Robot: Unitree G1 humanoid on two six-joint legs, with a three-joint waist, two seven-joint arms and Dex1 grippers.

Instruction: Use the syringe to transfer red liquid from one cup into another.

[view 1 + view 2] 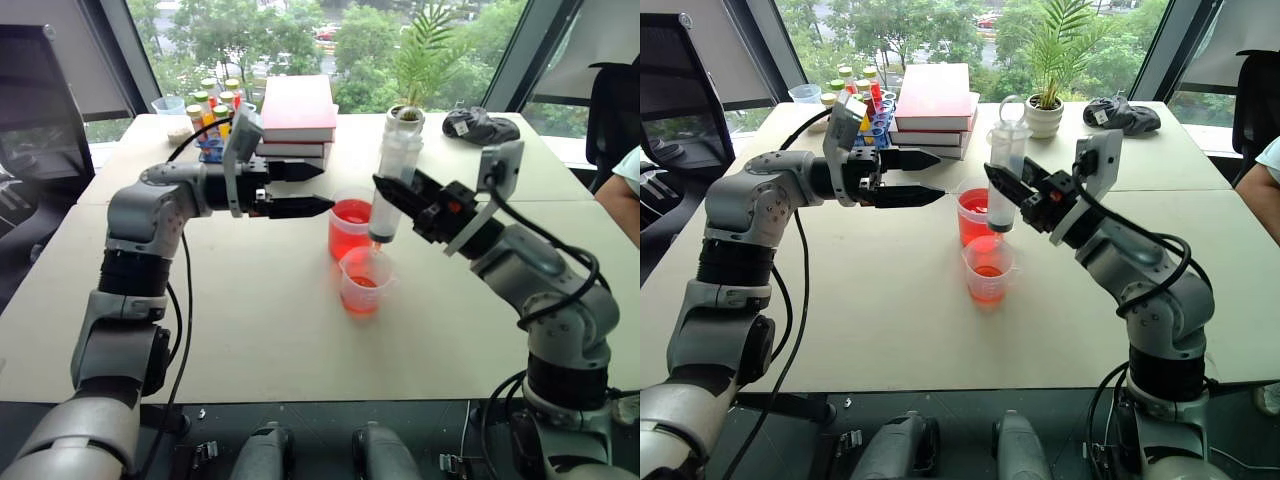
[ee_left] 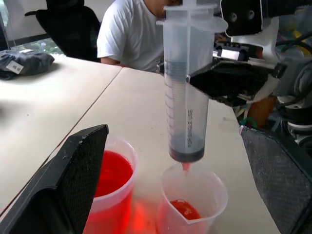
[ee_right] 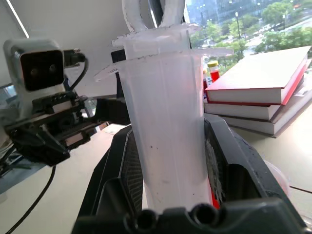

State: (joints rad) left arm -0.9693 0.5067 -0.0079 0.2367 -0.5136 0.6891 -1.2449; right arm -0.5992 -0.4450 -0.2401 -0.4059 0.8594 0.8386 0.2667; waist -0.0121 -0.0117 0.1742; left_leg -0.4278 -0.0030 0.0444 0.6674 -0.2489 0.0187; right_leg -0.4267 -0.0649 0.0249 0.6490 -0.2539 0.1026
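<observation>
Beige tabletop (image 1: pixel 250 330) by big windows with trees outside; at the far edge sit a stack of red books (image 1: pixel 297 120), a rack of small coloured bottles (image 1: pixel 212 105), a potted palm (image 1: pixel 1045 105) and a dark bundle (image 1: pixel 480 125). Mid-table stand two clear cups, touching or nearly so: the farther cup (image 1: pixel 350 228) is well filled with red liquid (image 2: pixel 113 173), while the nearer, smaller cup with a pour spout (image 1: pixel 363 282) has only a shallow red pool at the bottom. Right gripper (image 1: pixel 385 192) comes in from the right, fingers clamped tight on the barrel of the syringe (image 1: pixel 395 180), which hangs upright with its plunger pushed down near the bottom of the barrel. Syringe's reddish tip (image 2: pixel 186 166) sits directly above the smaller cup, right at rim level, clear of the liquid. Left gripper (image 1: pixel 322 188) reaches in from the left, level, fingers spread wide and gripping nothing, tips just left of the fuller cup, apart from the syringe. Person in a white shirt (image 2: pixel 131 34) sits at the table's right side.
</observation>
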